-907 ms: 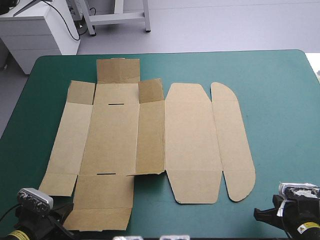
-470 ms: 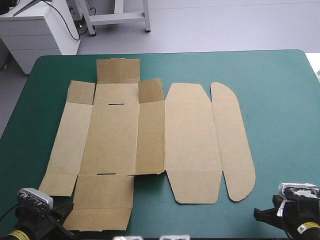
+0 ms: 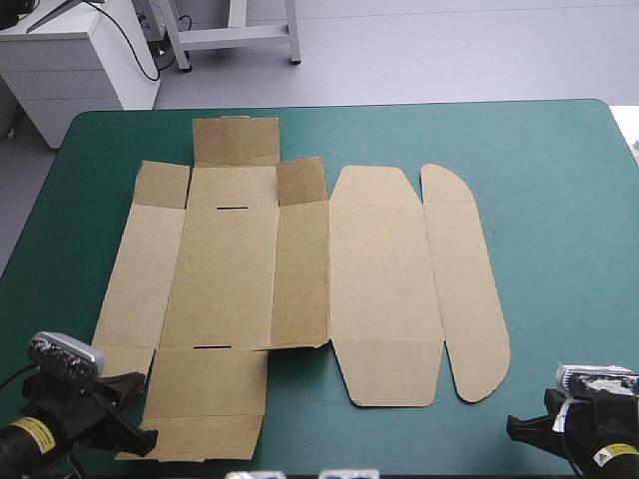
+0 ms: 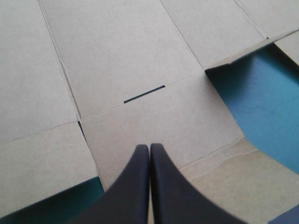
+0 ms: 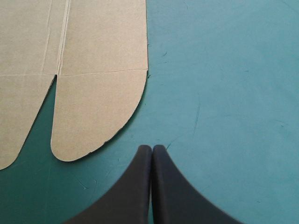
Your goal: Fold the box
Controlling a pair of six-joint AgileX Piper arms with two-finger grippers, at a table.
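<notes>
Lying flat and unfolded on the teal-green table (image 3: 559,200), the brown box (image 3: 300,279) spreads from the table's left part past its middle, with no wall raised. Its far flap (image 3: 236,140) reaches close to the far edge and its near flap (image 3: 205,399) comes close to the near edge. A long panel (image 3: 464,284) with 2 rounded ends forms its right side. 2 thin slots (image 3: 232,209) cut the creases at the far and near ends of the wide panel. The left gripper (image 4: 149,147) sits at the near left corner, closed tight into 1 pointed arch and holding nothing. It is over the near flap with the near slot just ahead; its tip is clear of the board. The right gripper (image 5: 152,147) is at the near right corner, likewise closed on nothing. It hangs over bare table, near the long panel's near rounded end and apart from it.
</notes>
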